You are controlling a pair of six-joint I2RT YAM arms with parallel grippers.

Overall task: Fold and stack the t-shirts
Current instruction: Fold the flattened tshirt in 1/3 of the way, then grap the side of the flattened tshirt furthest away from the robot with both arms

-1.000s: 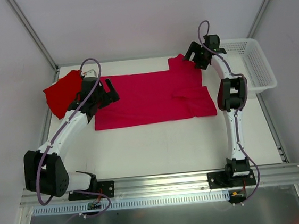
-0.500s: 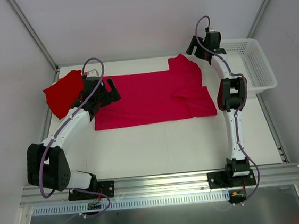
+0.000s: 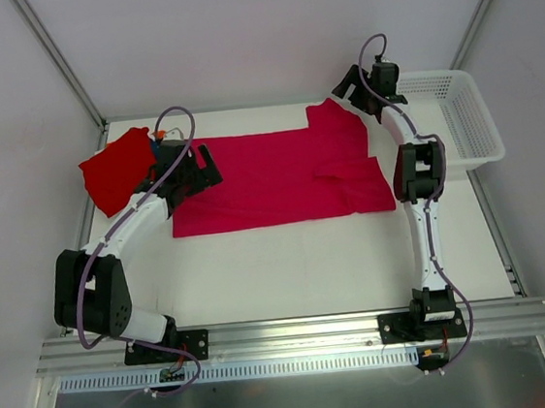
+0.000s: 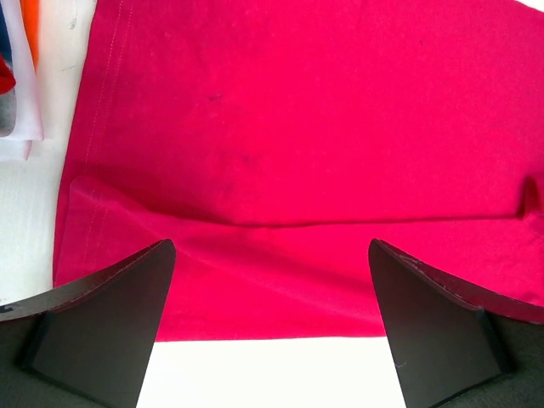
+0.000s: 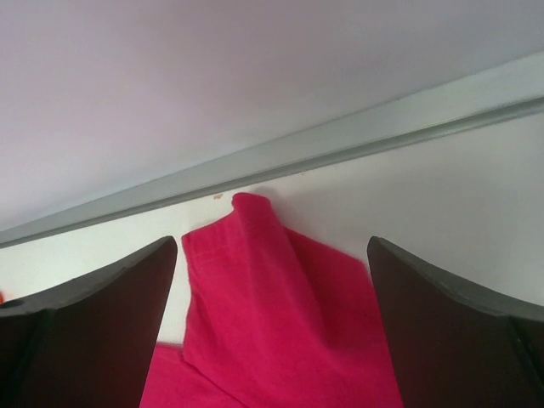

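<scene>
From above, the pink shirt lies flat on the far half of the table, its long axis left to right, hem leftward and sleeves rightward. A folded red shirt sits near the hem. The left gripper hovers over the hem, the right gripper by the far sleeve.

Left wrist: fingers spread wide, empty, pink cloth below.

Right wrist: fingers wide apart, empty; the sleeve tip points at the back rail.
</scene>
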